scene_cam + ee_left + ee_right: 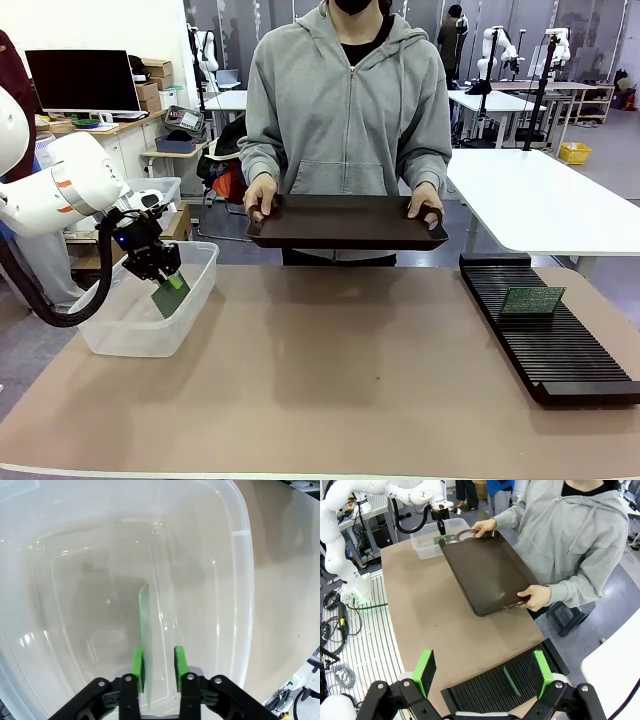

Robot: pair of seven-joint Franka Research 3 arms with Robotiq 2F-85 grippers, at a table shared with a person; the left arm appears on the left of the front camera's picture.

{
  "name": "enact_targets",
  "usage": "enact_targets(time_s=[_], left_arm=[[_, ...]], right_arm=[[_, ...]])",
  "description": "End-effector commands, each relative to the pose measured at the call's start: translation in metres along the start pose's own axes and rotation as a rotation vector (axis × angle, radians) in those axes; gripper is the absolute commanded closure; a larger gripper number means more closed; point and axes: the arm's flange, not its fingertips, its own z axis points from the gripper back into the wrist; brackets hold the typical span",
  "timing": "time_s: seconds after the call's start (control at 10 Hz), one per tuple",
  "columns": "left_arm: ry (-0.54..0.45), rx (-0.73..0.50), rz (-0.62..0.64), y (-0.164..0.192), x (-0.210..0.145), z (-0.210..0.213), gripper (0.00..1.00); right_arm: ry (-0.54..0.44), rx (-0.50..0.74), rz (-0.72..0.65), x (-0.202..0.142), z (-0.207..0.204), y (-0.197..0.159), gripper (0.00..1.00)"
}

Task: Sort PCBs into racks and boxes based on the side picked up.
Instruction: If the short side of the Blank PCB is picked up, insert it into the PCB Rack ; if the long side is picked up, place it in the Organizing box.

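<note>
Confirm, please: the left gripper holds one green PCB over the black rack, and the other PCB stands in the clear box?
The places are swapped. In the front view the left gripper has one PCB in the clear box, and the other PCB stands in the black rack.

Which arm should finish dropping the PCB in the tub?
Left. Its gripper hangs inside the tub with jaws part open around the PCB. The right gripper is open above the rack.
</note>
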Motion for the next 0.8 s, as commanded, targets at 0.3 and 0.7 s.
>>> enact_targets(time_s=[0.3, 0.7], left_arm=[[-0.066, 0.048, 0.002, -0.003, -0.004, 0.027, 0.09], [-0.141, 0.127, -0.044, -0.015, -0.007, 0.047, 0.0]], right_arm=[[-0.007, 0.006, 0.001, 0.0, -0.001, 0.001, 0.0], [-0.007, 0.006, 0.001, 0.0, -0.001, 0.001, 0.0]])
